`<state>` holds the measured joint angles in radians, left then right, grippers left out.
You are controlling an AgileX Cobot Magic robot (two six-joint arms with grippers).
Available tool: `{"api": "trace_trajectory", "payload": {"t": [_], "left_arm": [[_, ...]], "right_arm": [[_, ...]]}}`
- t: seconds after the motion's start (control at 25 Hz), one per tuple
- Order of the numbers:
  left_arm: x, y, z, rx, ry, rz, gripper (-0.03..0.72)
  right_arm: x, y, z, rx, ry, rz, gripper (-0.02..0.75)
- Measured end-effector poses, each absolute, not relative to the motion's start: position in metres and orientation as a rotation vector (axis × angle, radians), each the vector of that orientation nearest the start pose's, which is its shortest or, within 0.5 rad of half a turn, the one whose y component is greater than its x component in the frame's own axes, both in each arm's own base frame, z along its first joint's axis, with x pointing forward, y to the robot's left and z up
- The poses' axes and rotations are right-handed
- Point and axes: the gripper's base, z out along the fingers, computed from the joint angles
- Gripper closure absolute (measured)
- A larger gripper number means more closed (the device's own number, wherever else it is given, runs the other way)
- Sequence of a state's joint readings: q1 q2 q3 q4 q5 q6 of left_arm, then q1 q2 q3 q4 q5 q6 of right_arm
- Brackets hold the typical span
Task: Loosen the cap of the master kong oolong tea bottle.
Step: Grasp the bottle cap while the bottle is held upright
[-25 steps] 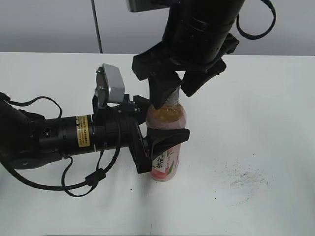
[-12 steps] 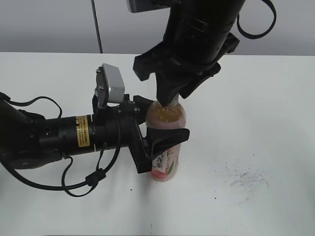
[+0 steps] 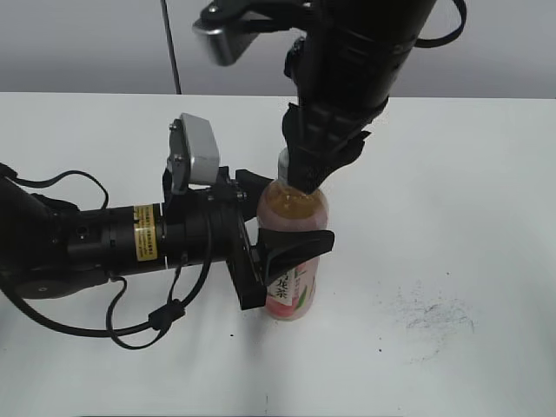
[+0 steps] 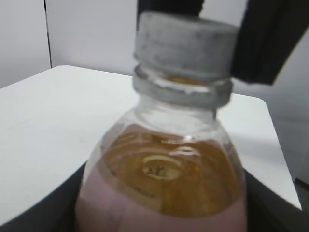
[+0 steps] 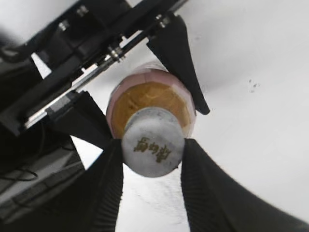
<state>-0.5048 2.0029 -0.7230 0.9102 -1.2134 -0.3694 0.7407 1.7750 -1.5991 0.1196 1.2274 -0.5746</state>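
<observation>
At frame centre, the cap [image 5: 153, 148] is now clamped by the right gripper [image 5: 152, 150], open a second ago. The bottle [image 3: 293, 252] remains gripped by the left gripper [image 3: 282, 248]; twisting can begin.

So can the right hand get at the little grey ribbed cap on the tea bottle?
Yes, it looks so: the right hand already has a finger on each side of the small grey ribbed plastic cap.
</observation>
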Motion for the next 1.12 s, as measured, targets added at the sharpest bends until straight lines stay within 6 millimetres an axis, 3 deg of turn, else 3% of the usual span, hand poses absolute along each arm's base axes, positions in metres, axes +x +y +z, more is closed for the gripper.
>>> {"api": "trace_trajectory", "payload": {"t": [0.24, 0.52, 0.84, 0.96, 1.12], "left_arm": [[0.2520, -0.2170, 0.1283, 1.095, 1.430, -1.043, 0.240], [0.2500, -0.2173, 0.1283, 1.123, 1.412, -1.046, 0.240], [0.2494, -0.2177, 0.1282, 1.127, 1.411, -1.047, 0.240], [0.2497, -0.2177, 0.1283, 1.122, 1.414, -1.048, 0.240], [0.2500, -0.2176, 0.1283, 1.118, 1.416, -1.047, 0.240]], "right_arm": [[0.2660, 0.2563, 0.3054, -2.240, 1.780, 0.127, 0.459], [0.2647, 0.2576, 0.3075, -2.700, 0.856, -0.005, 0.459], [0.2650, 0.2588, 0.3092, -2.825, 0.024, -0.145, 0.459], [0.2658, 0.2596, 0.3096, -2.821, -0.170, -0.183, 0.459], [0.2661, 0.2601, 0.3093, -2.812, -0.302, -0.206, 0.459]]}}
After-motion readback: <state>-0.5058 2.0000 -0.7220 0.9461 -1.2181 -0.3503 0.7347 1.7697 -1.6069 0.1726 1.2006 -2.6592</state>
